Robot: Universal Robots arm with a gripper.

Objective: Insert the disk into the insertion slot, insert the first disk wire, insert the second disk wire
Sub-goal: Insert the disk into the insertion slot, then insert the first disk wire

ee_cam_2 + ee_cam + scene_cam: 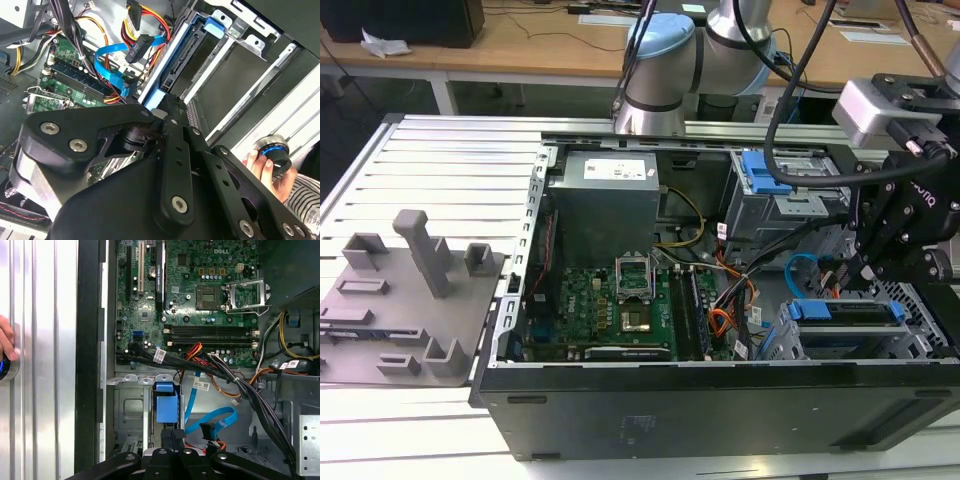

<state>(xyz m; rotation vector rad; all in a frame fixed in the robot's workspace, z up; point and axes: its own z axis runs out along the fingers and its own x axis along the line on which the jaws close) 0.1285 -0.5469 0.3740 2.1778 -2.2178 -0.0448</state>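
Observation:
The disk [848,312], in its bright blue carrier [166,401], sits inside the silver perforated insertion slot [912,300] at the exterior view's right. My gripper [868,270] hangs just above it. Its black fingers are shut together, with their tips at the carrier's end [167,100]. The second disk wire [798,268], a light-blue flat loop [216,417], lies loose beside the slot [240,40] and is plugged into nothing. A dark plug on red and yellow wires [137,47], which I take for the first disk wire, hangs free close to the blue loop [107,60].
A taller grey cage with a blue bracket [767,180] stands behind the slot. Black cable bundles [250,395] and an orange cable [720,320] crowd the space by the motherboard [610,300]. A person's hand [257,164] rests on a round button outside the case. A grey fixture plate [400,300] lies at the exterior view's left.

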